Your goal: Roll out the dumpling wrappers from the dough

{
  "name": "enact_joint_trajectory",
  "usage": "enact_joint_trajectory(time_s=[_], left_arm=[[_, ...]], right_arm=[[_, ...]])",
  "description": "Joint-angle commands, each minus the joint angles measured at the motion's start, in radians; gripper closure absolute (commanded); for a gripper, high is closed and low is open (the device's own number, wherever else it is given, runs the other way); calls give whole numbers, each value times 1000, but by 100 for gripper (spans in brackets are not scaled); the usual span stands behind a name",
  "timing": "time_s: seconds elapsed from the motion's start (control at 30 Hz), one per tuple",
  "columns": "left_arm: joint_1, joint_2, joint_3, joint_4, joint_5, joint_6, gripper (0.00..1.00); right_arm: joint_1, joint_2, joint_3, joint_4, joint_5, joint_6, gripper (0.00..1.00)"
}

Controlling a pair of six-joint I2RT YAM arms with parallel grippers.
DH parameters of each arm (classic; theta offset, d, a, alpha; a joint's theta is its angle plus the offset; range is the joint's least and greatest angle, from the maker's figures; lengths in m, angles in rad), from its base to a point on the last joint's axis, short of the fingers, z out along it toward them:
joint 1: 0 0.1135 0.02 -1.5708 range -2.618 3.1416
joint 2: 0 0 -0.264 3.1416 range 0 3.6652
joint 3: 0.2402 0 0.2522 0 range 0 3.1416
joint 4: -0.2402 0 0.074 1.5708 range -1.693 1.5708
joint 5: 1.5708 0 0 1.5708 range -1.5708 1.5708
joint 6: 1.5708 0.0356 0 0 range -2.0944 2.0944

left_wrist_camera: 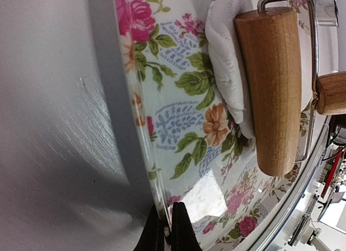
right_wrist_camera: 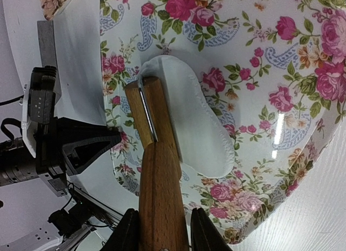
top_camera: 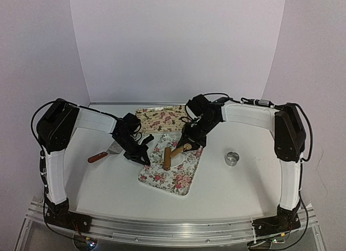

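A flattened white patch of dough (right_wrist_camera: 197, 116) lies on the flowered tray (right_wrist_camera: 270, 56). A wooden roller (right_wrist_camera: 145, 107) rests on the dough's edge. My right gripper (right_wrist_camera: 164, 209) is shut on the roller's handle (right_wrist_camera: 162, 175). My left gripper (left_wrist_camera: 166, 205) is shut on the tray's rim (left_wrist_camera: 135, 105). In the left wrist view the dough (left_wrist_camera: 227, 72) bulges beside the roller barrel (left_wrist_camera: 273, 83). From above, the left gripper (top_camera: 141, 155) is at the tray's left edge, and the right gripper (top_camera: 187, 146) is over the tray (top_camera: 178, 182). No round wrapper disc shows.
A small metal ring (top_camera: 232, 158) stands on the table to the right of the tray. A scraper with a wooden handle (top_camera: 105, 152) lies to the left. A second flowered tray (top_camera: 160, 119) sits at the back. White walls enclose the table.
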State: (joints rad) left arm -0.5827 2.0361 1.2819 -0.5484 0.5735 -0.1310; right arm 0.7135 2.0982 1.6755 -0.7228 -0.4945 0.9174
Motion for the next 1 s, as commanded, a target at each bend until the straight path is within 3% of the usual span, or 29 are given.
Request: enact_joint_trajectory(time_s=[0.0, 0.97], left_arm=[[-10, 37, -20, 7, -56, 20, 100], [-9, 46, -5, 1, -44, 13, 100]], right_arm=[[24, 242, -99, -283, 324, 34, 100], [34, 357, -20, -348, 345, 43, 100]])
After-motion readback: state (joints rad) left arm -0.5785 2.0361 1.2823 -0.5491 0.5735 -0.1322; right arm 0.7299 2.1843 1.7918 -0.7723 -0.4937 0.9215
